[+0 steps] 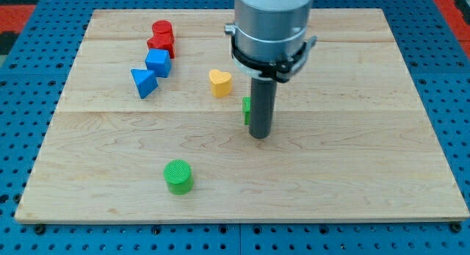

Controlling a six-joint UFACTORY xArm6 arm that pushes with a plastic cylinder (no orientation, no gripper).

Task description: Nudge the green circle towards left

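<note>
Green circle [178, 176] sits well apart, lower left of my tip [259, 135]; no hand shows.

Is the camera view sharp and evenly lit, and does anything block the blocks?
Camera view: even, soft light, no glare on the wooden board; green circle sharp, with a faint shadow; the rod hides most of a second green block; my tip is up and right of the circle.
</note>
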